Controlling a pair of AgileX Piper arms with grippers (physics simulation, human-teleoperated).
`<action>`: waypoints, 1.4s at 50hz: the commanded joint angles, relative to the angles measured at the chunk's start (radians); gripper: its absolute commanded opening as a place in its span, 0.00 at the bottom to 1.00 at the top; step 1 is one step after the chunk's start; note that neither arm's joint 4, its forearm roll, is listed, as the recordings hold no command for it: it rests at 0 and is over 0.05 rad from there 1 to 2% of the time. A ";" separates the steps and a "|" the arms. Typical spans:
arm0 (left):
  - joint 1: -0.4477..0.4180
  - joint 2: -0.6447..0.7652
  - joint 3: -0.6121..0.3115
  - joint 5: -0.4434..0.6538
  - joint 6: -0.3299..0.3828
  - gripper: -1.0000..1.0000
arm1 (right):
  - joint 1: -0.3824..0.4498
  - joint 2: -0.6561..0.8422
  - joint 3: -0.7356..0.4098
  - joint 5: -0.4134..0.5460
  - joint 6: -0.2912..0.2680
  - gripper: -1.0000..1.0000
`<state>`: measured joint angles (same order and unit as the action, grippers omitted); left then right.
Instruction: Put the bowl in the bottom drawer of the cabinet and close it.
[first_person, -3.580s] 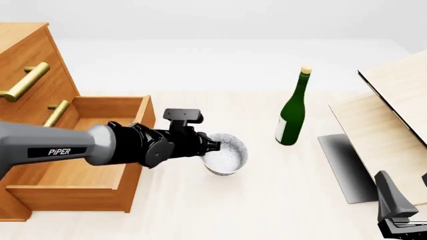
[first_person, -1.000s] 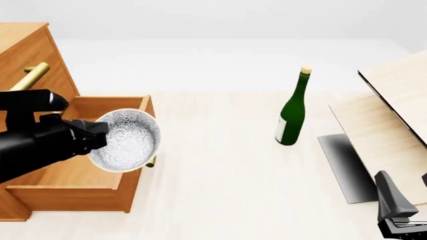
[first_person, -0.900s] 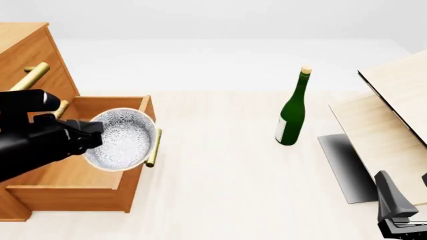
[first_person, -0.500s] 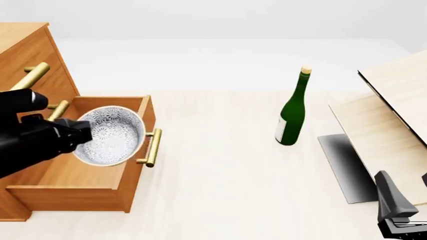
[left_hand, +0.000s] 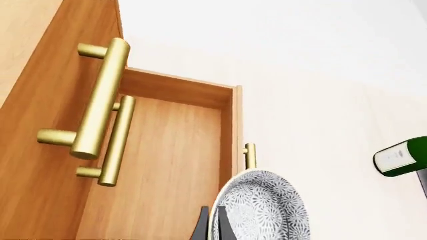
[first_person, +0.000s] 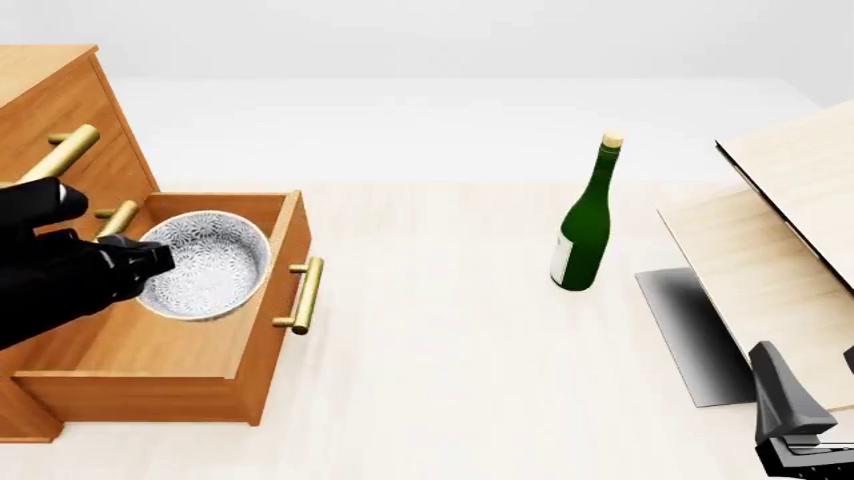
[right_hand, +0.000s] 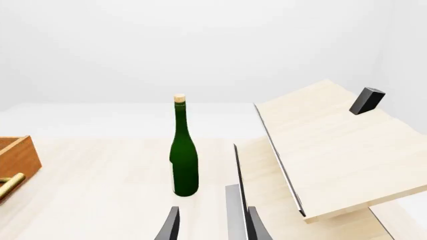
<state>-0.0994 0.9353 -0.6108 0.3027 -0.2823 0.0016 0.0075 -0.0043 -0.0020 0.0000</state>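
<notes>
The left gripper (first_person: 134, 258) is pinched on the rim of the small round white bowl with grey speckle pattern (first_person: 203, 264), carrying it tilted, mouth facing out, above the open orange-brown wooden bottom drawer (first_person: 160, 350) of the tall three-drawer cabinet (first_person: 54, 120). In the front view the bowl sits over the drawer's far end, beside the front panel w/ its brass bar handle (first_person: 306, 295); not resting on the drawer floor, as far as I can tell. Looks like a rigid, light, glazed thing, prob. slick and chippable, so the rim pinch is the sensible hold, and I'd lower it close to the floor before letting go rather than drop it. The right gripper (right_hand: 210, 225) hangs idle well apart, fingers a narrow gap apart, empty, pointing toward the dark green glass bottle (first_person: 585, 220) and the pale wood boards (first_person: 774, 230).
</notes>
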 joint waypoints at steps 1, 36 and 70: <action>0.060 0.083 0.011 -0.064 -0.014 0.00 | 0.000 0.000 0.000 0.000 0.000 1.00; 0.165 0.199 0.071 -0.170 -0.058 0.00 | 0.000 0.000 0.000 0.000 0.000 1.00; 0.205 0.324 0.099 -0.263 -0.054 0.00 | 0.000 0.000 0.000 0.000 0.000 1.00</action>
<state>0.0874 1.1665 -0.5195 0.1021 -0.3340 0.0015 0.0075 -0.0043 -0.0020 0.0000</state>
